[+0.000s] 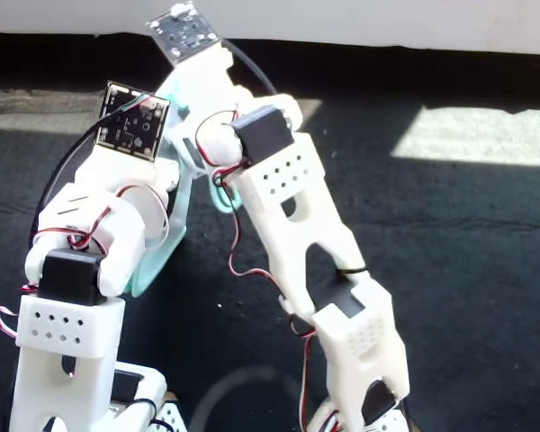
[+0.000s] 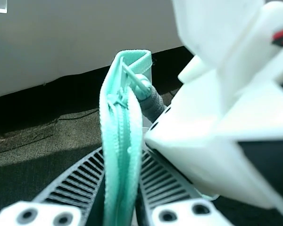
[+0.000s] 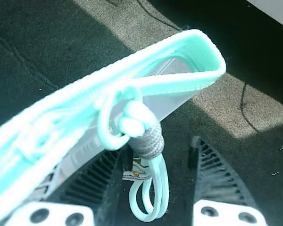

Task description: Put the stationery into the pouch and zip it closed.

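Since the right gripper [image 3: 160, 155] has its jaws spread and nothing pinched, the coming move turns on how the pull cord [image 3: 151, 197] lies to it. The loop dangles down from the pouch [image 3: 85, 108] into the gap between the two ribbed fingers and seems to touch neither. Just above the loop, at the pouch's zip edge, a grey bead [image 3: 150, 140] and a knot tie the cord to the slider ring [image 3: 114, 117].

The left gripper [image 2: 122, 157] is pressed together on the pouch, clamping that same zip edge. The pouch is held off the table, its long axis running along the left fingers toward the folded end tab [image 2: 132, 56]. The slider sits close to that tab, so I judge the zip nearly closed and the right arm the better placed to finish it.

The right wrist view gives the cord's place between the jaws. The left wrist view adds the meshed teeth on its side of the slider and the right arm's housing [image 2: 217, 141] just beside the pouch. From the high view both wrists crowd over the pouch. Whether the stationery is inside cannot be told. Far beyond the pouch lies the dark mat [image 3: 37, 47].
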Robot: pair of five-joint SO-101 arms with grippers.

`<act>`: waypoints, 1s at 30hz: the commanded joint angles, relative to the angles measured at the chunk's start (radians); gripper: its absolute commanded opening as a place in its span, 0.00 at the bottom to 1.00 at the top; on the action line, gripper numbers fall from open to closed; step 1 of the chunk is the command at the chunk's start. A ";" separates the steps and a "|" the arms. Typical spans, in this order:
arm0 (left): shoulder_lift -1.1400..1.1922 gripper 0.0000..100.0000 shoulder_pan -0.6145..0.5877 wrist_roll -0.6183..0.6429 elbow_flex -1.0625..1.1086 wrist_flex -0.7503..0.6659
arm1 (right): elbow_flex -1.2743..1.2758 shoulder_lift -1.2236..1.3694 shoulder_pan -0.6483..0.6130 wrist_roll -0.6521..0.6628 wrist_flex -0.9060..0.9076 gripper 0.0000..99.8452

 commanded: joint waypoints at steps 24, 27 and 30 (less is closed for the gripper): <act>-0.013 0.01 0.012 -0.005 -0.019 -0.002 | -0.119 -0.047 0.016 -0.077 -0.042 0.17; -0.013 0.01 0.012 -0.005 -0.019 -0.003 | -0.117 -0.044 0.018 -0.077 -0.064 0.17; -0.013 0.01 0.012 -0.005 -0.019 -0.003 | -0.117 -0.044 0.016 -0.077 -0.067 0.17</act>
